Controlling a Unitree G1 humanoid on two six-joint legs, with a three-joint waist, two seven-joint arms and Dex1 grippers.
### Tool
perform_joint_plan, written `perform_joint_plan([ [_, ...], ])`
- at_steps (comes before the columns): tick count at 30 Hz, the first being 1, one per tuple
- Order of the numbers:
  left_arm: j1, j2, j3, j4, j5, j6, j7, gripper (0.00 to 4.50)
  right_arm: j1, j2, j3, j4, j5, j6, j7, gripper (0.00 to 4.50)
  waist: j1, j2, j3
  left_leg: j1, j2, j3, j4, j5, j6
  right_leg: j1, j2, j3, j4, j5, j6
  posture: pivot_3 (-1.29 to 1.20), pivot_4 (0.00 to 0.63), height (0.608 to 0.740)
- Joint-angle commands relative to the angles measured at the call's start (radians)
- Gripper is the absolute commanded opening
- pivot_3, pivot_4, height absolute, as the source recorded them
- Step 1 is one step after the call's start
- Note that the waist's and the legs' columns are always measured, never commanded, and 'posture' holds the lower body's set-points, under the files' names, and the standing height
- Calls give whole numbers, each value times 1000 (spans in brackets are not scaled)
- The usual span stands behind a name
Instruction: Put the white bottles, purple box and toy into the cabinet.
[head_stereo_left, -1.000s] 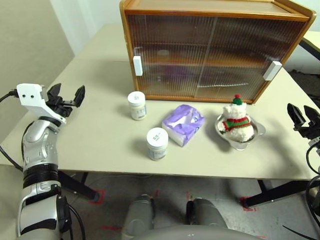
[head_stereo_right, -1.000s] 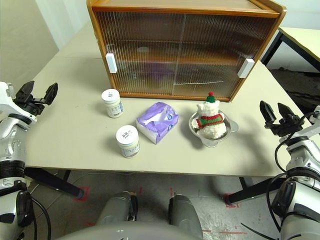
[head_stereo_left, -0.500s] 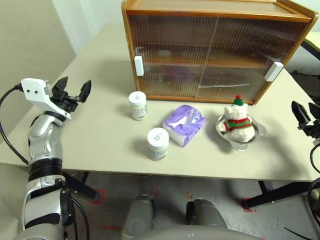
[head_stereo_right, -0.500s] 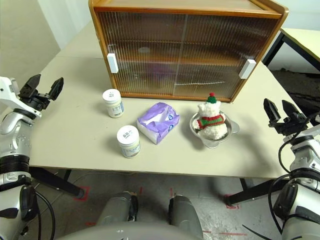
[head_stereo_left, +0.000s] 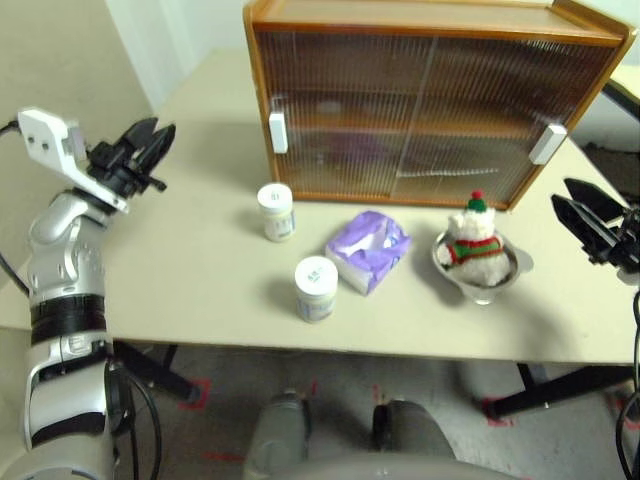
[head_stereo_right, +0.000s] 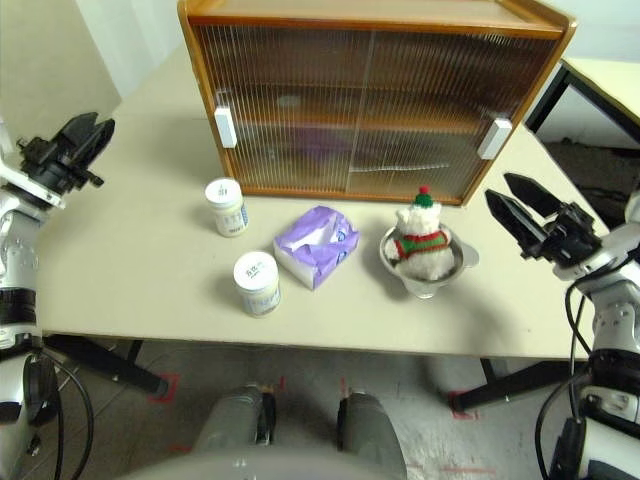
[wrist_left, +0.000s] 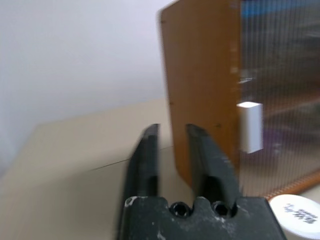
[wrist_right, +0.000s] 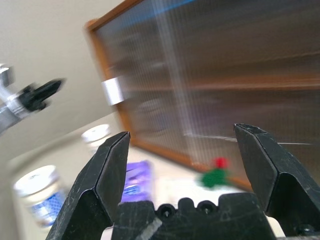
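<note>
- The cabinet (head_stereo_left: 430, 100) stands at the far edge of the table (head_stereo_left: 190, 260), both ribbed sliding doors closed, one white handle (head_stereo_left: 277, 132) at its left side and one (head_stereo_left: 546, 143) at its right.
- Two white bottles stand upright on the table in front of the cabinet's left half: one (head_stereo_left: 275, 211) nearer the cabinet, the other (head_stereo_left: 316, 288) close to the near edge.
- The purple box (head_stereo_left: 367, 250) lies just right of the bottles, about mid-table.
- The toy (head_stereo_left: 474, 245) sits in a metal bowl (head_stereo_left: 507, 272) right of the box, in front of the cabinet's right door.
- The left claw (head_stereo_left: 150, 148) hangs over the table's left edge, fingers narrowed to a slim gap with nothing between them.
- The right claw (head_stereo_right: 520, 203) is over the table's right part, fingers spread wide and empty, aimed toward the toy.
</note>
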Motion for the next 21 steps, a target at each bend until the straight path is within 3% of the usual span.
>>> perform_joint_plan([
  [1, -31, 13, -73, -14, 68, 19, -6, 27, 22, 17, 37, -129, 28, 50, -31, 4500, 0, 0, 0, 0, 0, 0, 0, 0, 0, 0, 0, 0, 0, 0, 0, 98, 0, 740],
  [9, -108, -13, -154, 42, 155, 27, 29, 27, 8, 42, 119, -254, 13, 49, -52, 4500, 0, 0, 0, -1, 0, 1, 0, 0, 0, -1, 0, -1, 0, -1, -1, 89, 0, 740],
  [21, -144, -70, -213, 91, 191, 5, -8, 27, -47, 77, 133, -290, 47, 69, -111, 4500, -1, 0, 0, -2, 0, 3, -1, 0, 0, -1, 0, -2, 0, -3, -1, 72, 0, 740],
])
